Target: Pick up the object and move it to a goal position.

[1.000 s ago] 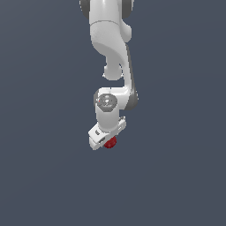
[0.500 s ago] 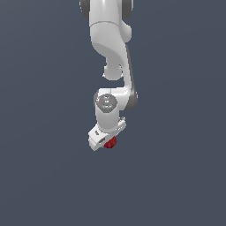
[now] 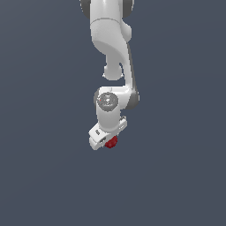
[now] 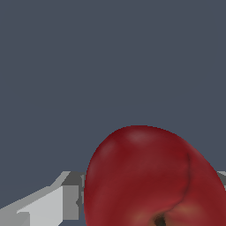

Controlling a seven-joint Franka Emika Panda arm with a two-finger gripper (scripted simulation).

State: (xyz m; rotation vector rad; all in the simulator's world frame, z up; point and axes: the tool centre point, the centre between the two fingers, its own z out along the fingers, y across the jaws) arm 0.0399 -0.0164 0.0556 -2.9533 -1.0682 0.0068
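One white Panda pincer [image 3: 107, 140] points downward in the exterior view, clamped on a small dark-red fruit [image 3: 111, 142] that peeks out just below it, apparently gripped for carrying. At the wrist view, the plum-like fruit [image 4: 154, 181] looms between pale fingers [image 4: 53, 205], creased and dimpled.

The exterior view looks from a distance at the white arm [image 3: 111, 53] hanging from the frame's top edge, against plain grey; no desk edge or corner shows. The wrist view sits close against the dark-red object [image 4: 154, 178]. Both share that object [image 3: 111, 142].
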